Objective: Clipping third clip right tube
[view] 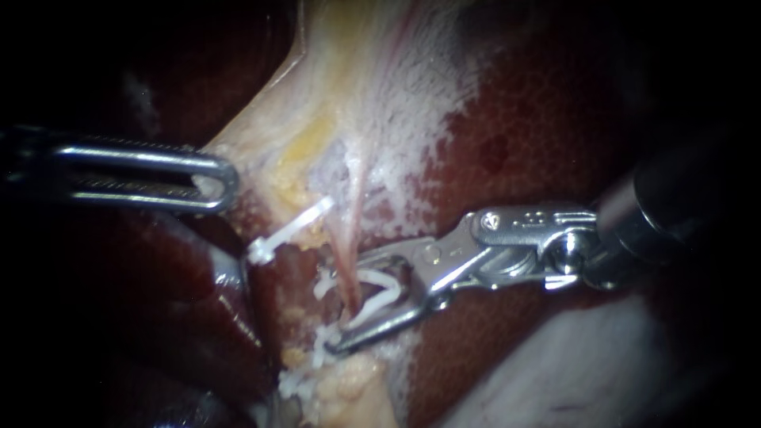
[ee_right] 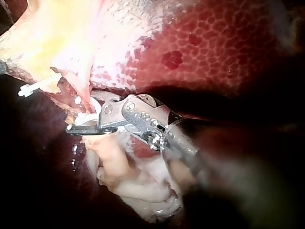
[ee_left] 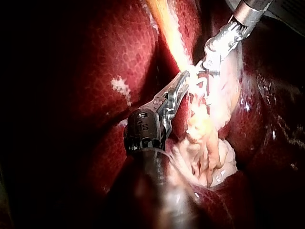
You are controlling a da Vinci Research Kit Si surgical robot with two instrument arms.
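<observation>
currently, the right instrument (view: 346, 305) is reaching in from the right across the liver (view: 515, 143). its pincer is standing wide apart while carrying a white clip (view: 382, 289). each jaw is touching one leg of that v-shaped clip, so the pincer is holding the clip and nothing else.

the right tube (view: 342, 252), a thin pink strand, is running down out of the pale tissue (view: 333, 87). it is passing into the mouth of the clip, between the two legs. its long axis is lying roughly crosswise to the pincer, which is what a clean closure is asking for.

the left instrument (view: 223, 178) is lying well apart, up and to the left of the tube. its pincer is closed on an edge of the pale tissue and is seemingly drawing it taut. a closed clip (view: 289, 232) is sitting on a strand between the two instruments, just beside the tube. white pieces (view: 313, 353) lower down may be further clips, though i cannot tell for sure.

judging from this, the right instrument is the one in position, and the coming move is asking it only to squeeze. that is assuming the tube is sitting deep enough between the legs. whether the lower tip is lying clear of the tissue behind the tube, i cannot tell.
</observation>
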